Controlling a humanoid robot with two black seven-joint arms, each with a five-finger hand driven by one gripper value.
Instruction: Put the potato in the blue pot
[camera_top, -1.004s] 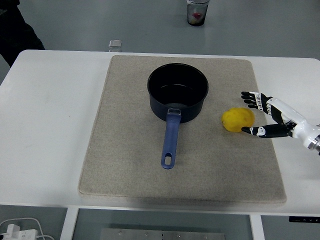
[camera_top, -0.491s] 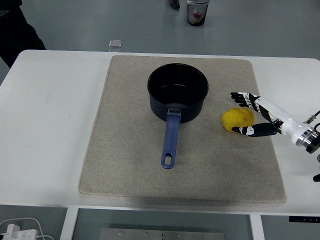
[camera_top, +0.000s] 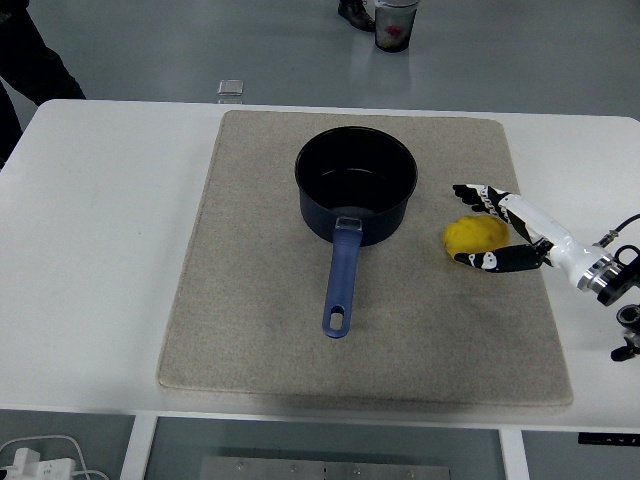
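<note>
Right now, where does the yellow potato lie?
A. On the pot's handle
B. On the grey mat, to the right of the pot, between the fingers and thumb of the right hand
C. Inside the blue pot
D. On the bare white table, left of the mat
B: the potato lies on the grey mat, right of the empty blue pot, with the right hand spread around it.

White table (camera_top: 100, 250), grey felt mat (camera_top: 250, 300) on it, small clear box (camera_top: 230, 90) beyond far edge, cup (camera_top: 395, 22) on floor, white cable (camera_top: 35, 460) bottom left.

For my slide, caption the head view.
Right hand cupping the yellow potato beside the empty blue pot on a beige mat.
</note>
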